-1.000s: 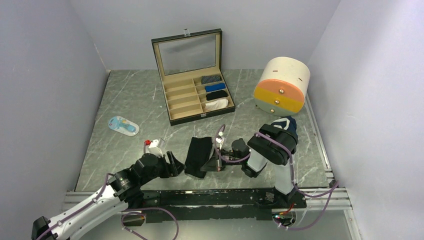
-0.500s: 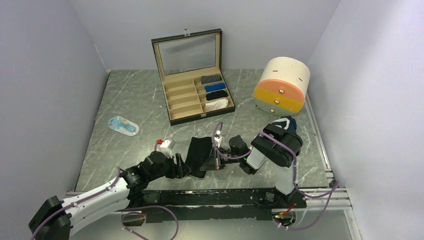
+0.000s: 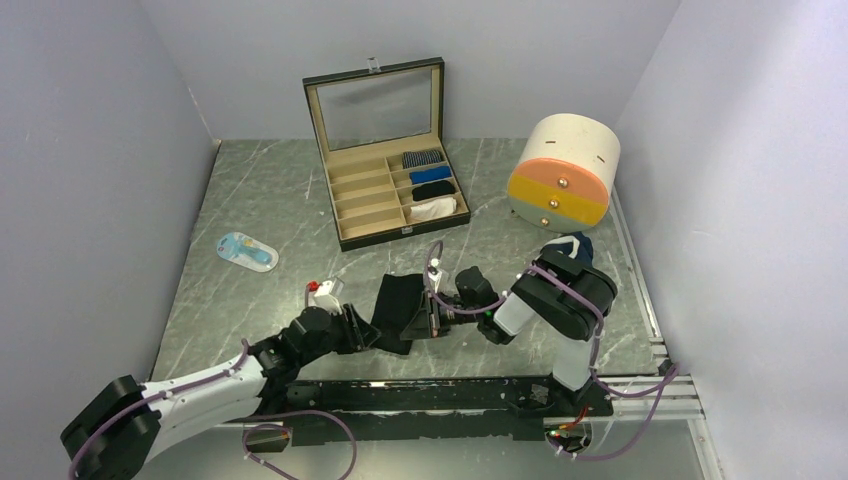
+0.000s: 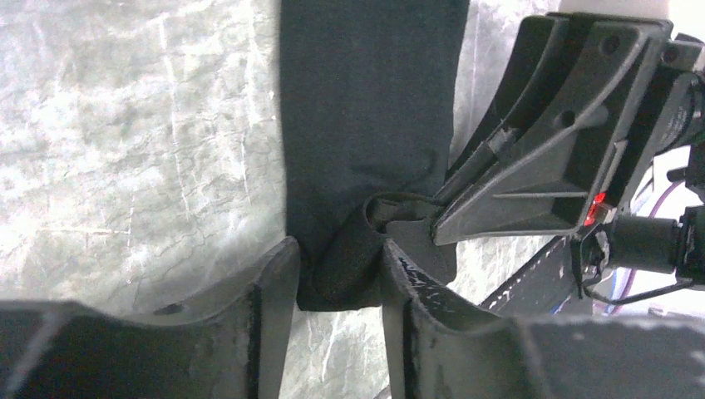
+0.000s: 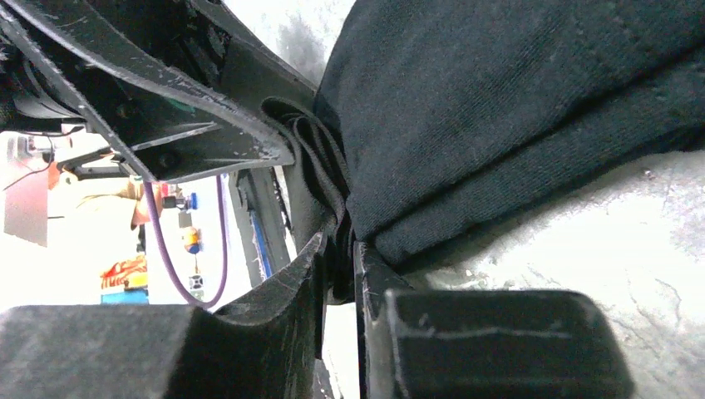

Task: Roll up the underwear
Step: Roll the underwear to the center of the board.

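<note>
Near edge is packed: the left hand (image 4: 337, 258) and right hand (image 5: 339, 249) are on either side of the near end of the black underwear (image 3: 393, 300), with no gap to slip between them. There's loads of bare tabletop (image 3: 270, 190) far left, just a small blue-and-white packet (image 3: 247, 250) lying there. An open wooden box (image 3: 362, 200) blocks the far middle and a round drawer unit (image 3: 562, 170) the far right.

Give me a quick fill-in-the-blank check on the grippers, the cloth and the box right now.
1. The left gripper straddles the ____ end of the underwear.
2. The right gripper pinches the same ____ cloth.
3. The lid of the box stands ____.
4. Its right column holds ____ bundles.

Missing words: rolled; black; open; four.
</note>
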`<state>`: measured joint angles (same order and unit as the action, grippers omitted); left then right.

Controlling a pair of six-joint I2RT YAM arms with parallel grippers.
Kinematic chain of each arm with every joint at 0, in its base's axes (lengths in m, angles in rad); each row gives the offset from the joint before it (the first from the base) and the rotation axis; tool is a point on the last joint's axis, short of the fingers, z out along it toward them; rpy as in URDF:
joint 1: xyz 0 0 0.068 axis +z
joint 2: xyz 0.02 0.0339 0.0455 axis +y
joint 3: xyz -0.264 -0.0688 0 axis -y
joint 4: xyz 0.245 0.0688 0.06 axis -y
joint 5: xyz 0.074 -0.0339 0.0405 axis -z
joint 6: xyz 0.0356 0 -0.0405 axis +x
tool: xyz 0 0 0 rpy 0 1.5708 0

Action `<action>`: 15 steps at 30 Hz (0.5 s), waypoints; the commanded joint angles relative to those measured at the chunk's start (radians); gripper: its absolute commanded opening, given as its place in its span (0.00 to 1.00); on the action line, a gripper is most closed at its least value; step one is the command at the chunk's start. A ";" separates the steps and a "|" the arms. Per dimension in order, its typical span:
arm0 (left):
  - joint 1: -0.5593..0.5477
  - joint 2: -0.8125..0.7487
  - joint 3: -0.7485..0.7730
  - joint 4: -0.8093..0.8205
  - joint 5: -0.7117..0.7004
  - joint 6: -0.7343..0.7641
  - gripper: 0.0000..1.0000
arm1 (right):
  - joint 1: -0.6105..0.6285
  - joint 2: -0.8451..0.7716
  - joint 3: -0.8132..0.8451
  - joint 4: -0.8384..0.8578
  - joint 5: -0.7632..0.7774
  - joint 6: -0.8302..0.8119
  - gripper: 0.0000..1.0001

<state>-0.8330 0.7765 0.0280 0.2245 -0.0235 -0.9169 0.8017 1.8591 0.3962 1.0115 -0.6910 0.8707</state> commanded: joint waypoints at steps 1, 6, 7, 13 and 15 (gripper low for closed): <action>0.001 0.018 -0.007 -0.143 -0.096 -0.047 0.40 | -0.015 -0.050 0.001 -0.115 0.079 -0.041 0.21; 0.000 0.012 -0.003 -0.187 -0.095 -0.034 0.38 | -0.016 -0.164 0.016 -0.235 0.113 -0.105 0.27; 0.000 0.019 -0.001 -0.188 -0.094 -0.035 0.38 | -0.016 -0.186 0.022 -0.268 0.119 -0.123 0.28; -0.001 0.085 0.030 -0.177 -0.070 -0.011 0.37 | -0.018 -0.374 0.062 -0.490 0.179 -0.314 1.00; -0.001 0.109 0.046 -0.178 -0.059 -0.004 0.36 | -0.016 -0.458 0.060 -0.530 0.225 -0.385 1.00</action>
<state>-0.8337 0.8265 0.0669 0.1711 -0.0727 -0.9630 0.7883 1.5299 0.4343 0.6548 -0.5667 0.6750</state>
